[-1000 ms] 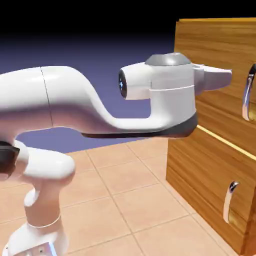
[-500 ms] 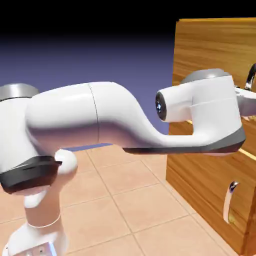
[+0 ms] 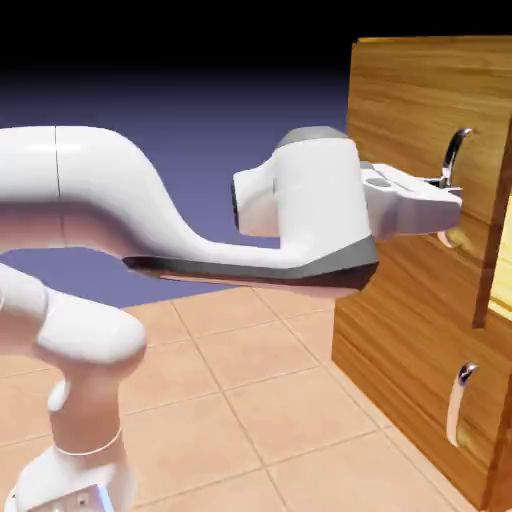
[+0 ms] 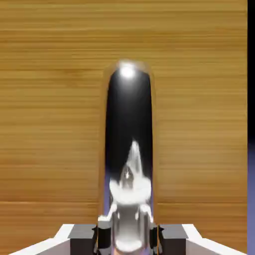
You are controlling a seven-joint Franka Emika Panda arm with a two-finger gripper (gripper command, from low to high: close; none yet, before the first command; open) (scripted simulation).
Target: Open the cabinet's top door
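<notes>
The cabinet (image 3: 400, 330) of golden-brown wood stands at the exterior view's right. Its top door (image 3: 410, 100) has swung out a little, and a bright golden strip of the opening shows at its right edge. My gripper (image 3: 452, 205) is shut on the top door's long curved silver handle (image 3: 455, 148), about halfway down it. In the hand view the handle (image 4: 128, 129) runs straight up the middle over the door's wood (image 4: 50, 124). It passes between my two grey fingertips (image 4: 102, 235) at the bottom edge, and my gripper (image 4: 128, 238) is clamped around it.
The lower panel (image 3: 400, 370) with its short silver handle (image 3: 457, 400) sits shut below the top door. A tan tiled floor (image 3: 250, 380) lies in front of the cabinet. The blue backdrop shows past the door's right edge in the hand view.
The hand reached forward to the long handle and the gripper shut on it. The arm then drew back, so the handle moved left and the top door swung ajar.
</notes>
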